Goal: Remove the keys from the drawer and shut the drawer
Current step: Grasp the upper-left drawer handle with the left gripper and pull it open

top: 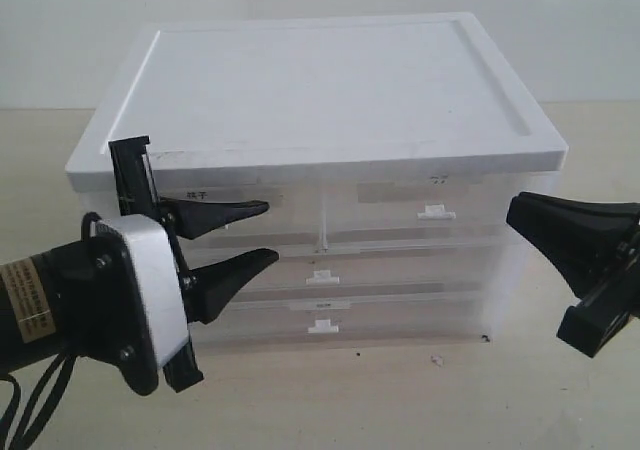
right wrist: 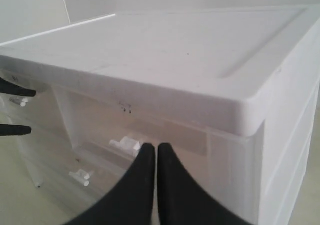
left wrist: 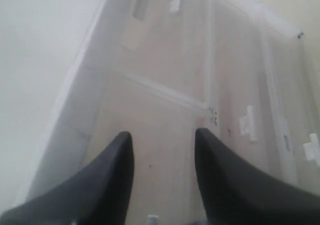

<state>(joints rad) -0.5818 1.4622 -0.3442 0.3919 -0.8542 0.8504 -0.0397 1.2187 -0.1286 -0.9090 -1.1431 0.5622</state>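
The drawer (top: 292,216) is the upper left half-width one of a white cabinet, with a dark two-character label (top: 196,196), and it looks pushed in. The keys do not show in any view. My left gripper (top: 272,232) is open just in front of that drawer's face, one finger above the other, nothing between them. In the left wrist view the left gripper (left wrist: 162,133) frames the translucent drawer front (left wrist: 150,105), with its white tab handle (left wrist: 152,218) near the fingers. My right gripper (top: 512,213) is shut and empty beside the cabinet's right front corner; in its own view the right gripper (right wrist: 155,146) faces that corner.
The cabinet has a flat white top (top: 310,80) and stands on a beige table (top: 400,400). Beside the drawer is a second half-width drawer (top: 435,210) with a fainter label. Two full-width drawers (top: 322,276) lie below.
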